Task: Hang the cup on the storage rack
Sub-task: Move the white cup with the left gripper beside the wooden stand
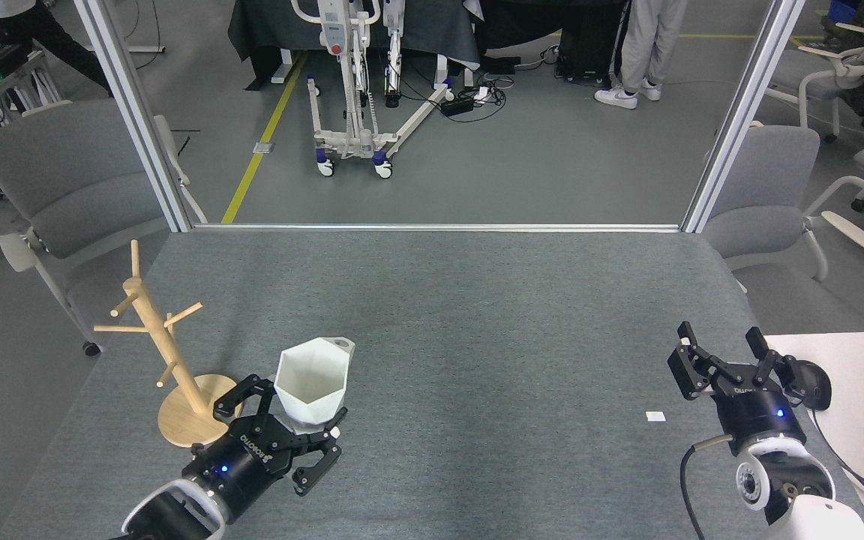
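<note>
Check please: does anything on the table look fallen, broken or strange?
Nothing looks damaged or spilled. The storage rack stands upright, its pegs bare. The cup sits upright in the left gripper. The only stray thing is a small white scrap on the gray table.

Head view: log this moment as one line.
left gripper: holding cup upright | storage rack: empty | right gripper: open, idle
</note>
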`<move>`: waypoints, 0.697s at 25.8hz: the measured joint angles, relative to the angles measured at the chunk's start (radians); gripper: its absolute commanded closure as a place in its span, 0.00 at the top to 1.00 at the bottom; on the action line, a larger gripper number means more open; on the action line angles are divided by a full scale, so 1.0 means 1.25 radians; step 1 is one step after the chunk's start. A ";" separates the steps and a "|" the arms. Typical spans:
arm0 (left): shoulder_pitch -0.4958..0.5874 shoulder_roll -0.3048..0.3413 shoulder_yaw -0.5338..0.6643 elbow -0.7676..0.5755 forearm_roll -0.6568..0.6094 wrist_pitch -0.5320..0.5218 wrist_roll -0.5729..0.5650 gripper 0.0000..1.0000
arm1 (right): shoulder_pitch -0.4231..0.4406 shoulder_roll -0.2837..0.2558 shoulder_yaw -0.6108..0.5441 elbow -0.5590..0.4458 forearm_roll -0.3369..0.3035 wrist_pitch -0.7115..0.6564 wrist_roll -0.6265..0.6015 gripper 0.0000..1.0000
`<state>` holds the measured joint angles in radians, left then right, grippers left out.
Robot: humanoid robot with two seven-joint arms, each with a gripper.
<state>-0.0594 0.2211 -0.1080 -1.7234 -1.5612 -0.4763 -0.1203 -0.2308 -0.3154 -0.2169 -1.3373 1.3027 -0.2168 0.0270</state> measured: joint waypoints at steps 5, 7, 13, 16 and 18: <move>0.016 0.000 0.184 -0.006 0.005 -0.134 0.047 0.00 | 0.008 0.019 0.034 -0.001 0.017 0.013 -0.025 0.99; 0.030 -0.005 0.269 -0.006 0.007 -0.189 0.068 0.00 | 0.011 0.021 0.048 -0.001 0.019 0.015 -0.027 0.99; 0.095 -0.023 0.441 -0.007 0.009 -0.241 0.125 0.00 | 0.014 0.024 0.057 0.001 0.017 0.012 -0.029 0.99; 0.116 -0.030 0.482 -0.006 0.009 -0.246 0.126 0.00 | 0.014 0.027 0.053 0.001 0.014 0.011 -0.029 0.99; 0.121 -0.035 0.499 -0.005 0.007 -0.247 0.126 0.00 | 0.014 0.030 0.050 0.002 0.013 0.011 -0.029 0.99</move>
<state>0.0917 0.1769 0.5152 -1.7300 -1.5525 -0.7847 0.0372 -0.2132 -0.2775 -0.1542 -1.3351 1.3185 -0.2026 -0.0095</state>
